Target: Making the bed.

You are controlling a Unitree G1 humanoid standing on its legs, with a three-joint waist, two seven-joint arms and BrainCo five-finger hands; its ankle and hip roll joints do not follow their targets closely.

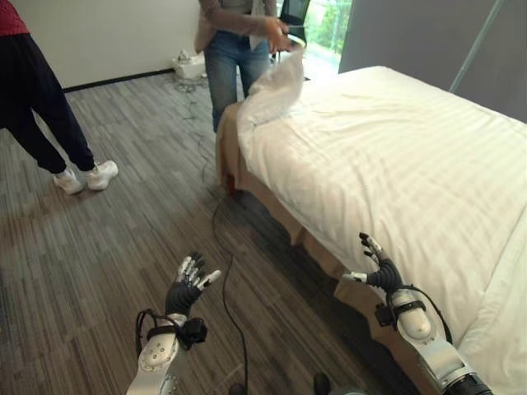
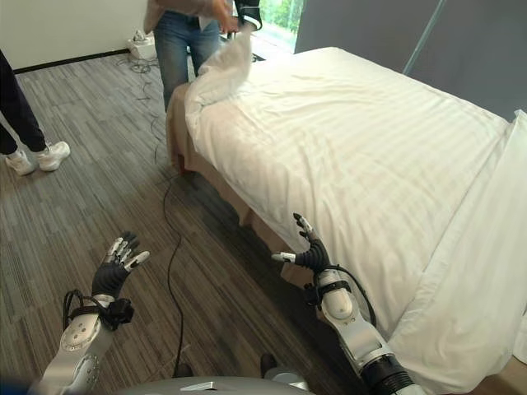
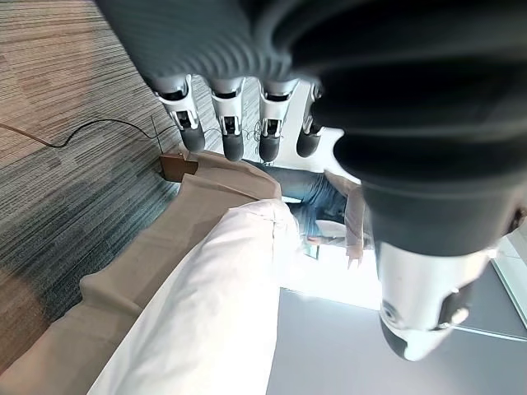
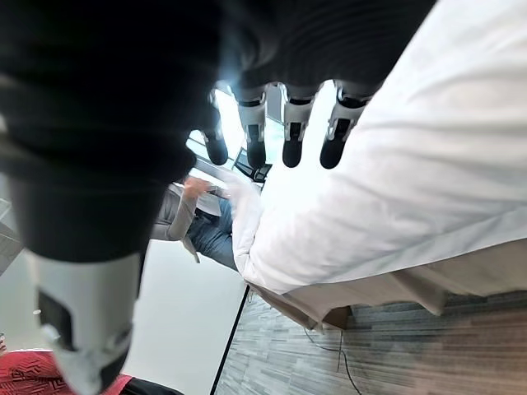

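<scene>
A white striped duvet (image 1: pixel 395 164) covers the bed (image 1: pixel 272 206), which has a tan base. At the far corner a person (image 1: pixel 239 49) in jeans lifts the duvet's corner (image 1: pixel 276 86) with one hand. My left hand (image 1: pixel 188 288) is raised over the floor, open, fingers straight, well clear of the bed. Close beside the bed's near side my right hand (image 1: pixel 380 270) is open too, fingers spread, holding nothing. In the wrist views the left hand's fingers (image 3: pixel 226 123) and the right hand's fingers (image 4: pixel 292 132) point straight toward the bed.
A second person (image 1: pixel 37 107) in dark trousers and white shoes stands on the grey carpet at the far left. Small items (image 1: pixel 191 64) lie on the floor by the far wall. A grey wall (image 1: pixel 436 41) rises behind the bed.
</scene>
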